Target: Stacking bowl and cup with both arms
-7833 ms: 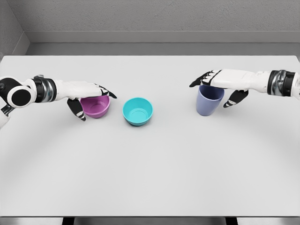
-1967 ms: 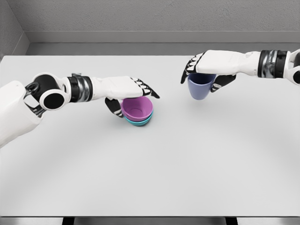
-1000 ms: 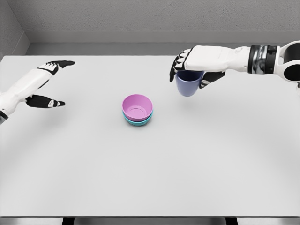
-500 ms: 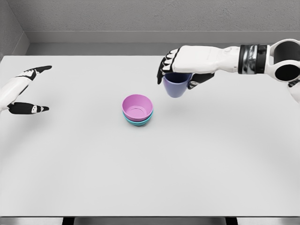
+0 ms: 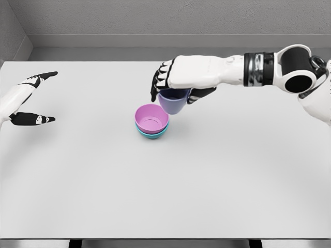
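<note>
Right robot hand (image 5: 178, 82) gripping the blue cup (image 5: 173, 101) from above, held just up and right of the pink bowl (image 5: 151, 118) nested in the teal bowl (image 5: 152, 134), mid-frame on the tabletop (image 5: 207, 181). Left robot hand (image 5: 26, 101) at left edge, fingers spread wide, empty.

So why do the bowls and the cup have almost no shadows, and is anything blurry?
Head view: the light is soft and even, so the pink bowl nested in the teal bowl casts only a faint shade on the table; no glare anywhere. The cup in the right robot hand looks sharp, and so does the open left robot hand.
</note>
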